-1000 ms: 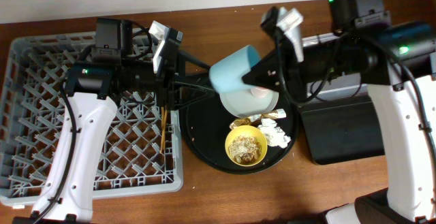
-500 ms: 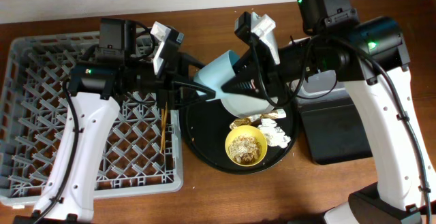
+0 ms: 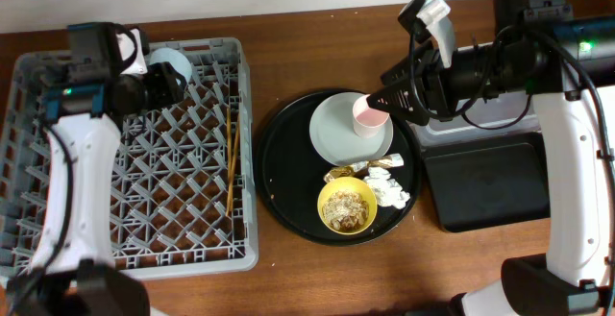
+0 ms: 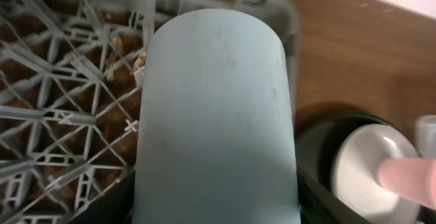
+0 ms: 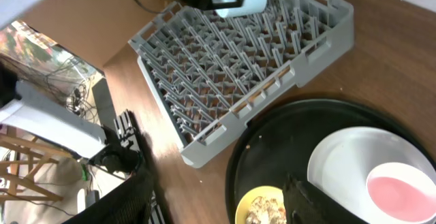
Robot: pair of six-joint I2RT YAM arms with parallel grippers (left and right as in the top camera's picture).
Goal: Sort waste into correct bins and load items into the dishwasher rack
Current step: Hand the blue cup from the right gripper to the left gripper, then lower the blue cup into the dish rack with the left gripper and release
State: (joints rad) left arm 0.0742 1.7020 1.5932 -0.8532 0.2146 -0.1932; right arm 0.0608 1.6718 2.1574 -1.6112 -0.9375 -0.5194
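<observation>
The left gripper (image 3: 159, 80) pinches the light blue cup (image 4: 216, 115), holding it over the far edge of the dishwasher rack (image 3: 144, 258). The cup looks light, stiff and smooth, so it may slip, and the upright pegs (image 4: 61, 108) beneath could tip it. The chopsticks (image 3: 232, 158) lie along the rack's right side. The right gripper (image 3: 384, 98), fingers spread, hovers by the pink cup (image 3: 369, 116) on the plate (image 3: 332, 133).

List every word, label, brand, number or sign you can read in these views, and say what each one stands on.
None: no legible text shows in any view.
The light blue cup, pink cup, plate and dishwasher rack show no lettering.
The foil wrapper is too small to tell whether it carries print.
</observation>
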